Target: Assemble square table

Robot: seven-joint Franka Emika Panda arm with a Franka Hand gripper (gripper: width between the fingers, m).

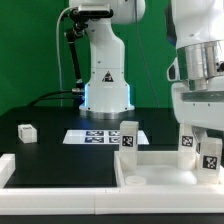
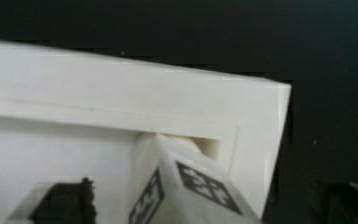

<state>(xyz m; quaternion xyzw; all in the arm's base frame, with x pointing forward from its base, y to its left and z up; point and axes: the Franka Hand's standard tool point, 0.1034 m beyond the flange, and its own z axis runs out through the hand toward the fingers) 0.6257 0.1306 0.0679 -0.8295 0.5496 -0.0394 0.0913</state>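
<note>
The white square tabletop (image 1: 160,181) lies tray-side up at the front of the exterior view's right, with its raised rim showing. Three tagged white legs stand upright on it: one (image 1: 128,138) at its left corner and two (image 1: 188,141) (image 1: 211,153) on the right. My gripper (image 1: 200,127) hangs directly over the right pair. In the wrist view a tagged leg (image 2: 197,185) stands in a corner of the tabletop (image 2: 123,95), between my dark fingers (image 2: 62,203). A gap shows on each side of it, so the gripper (image 2: 202,208) is open and holds nothing.
Another tagged leg (image 1: 26,131) lies loose on the black table at the exterior view's left. The marker board (image 1: 104,136) lies flat in front of the robot base (image 1: 105,90). A long white border rail (image 1: 55,172) runs along the front left.
</note>
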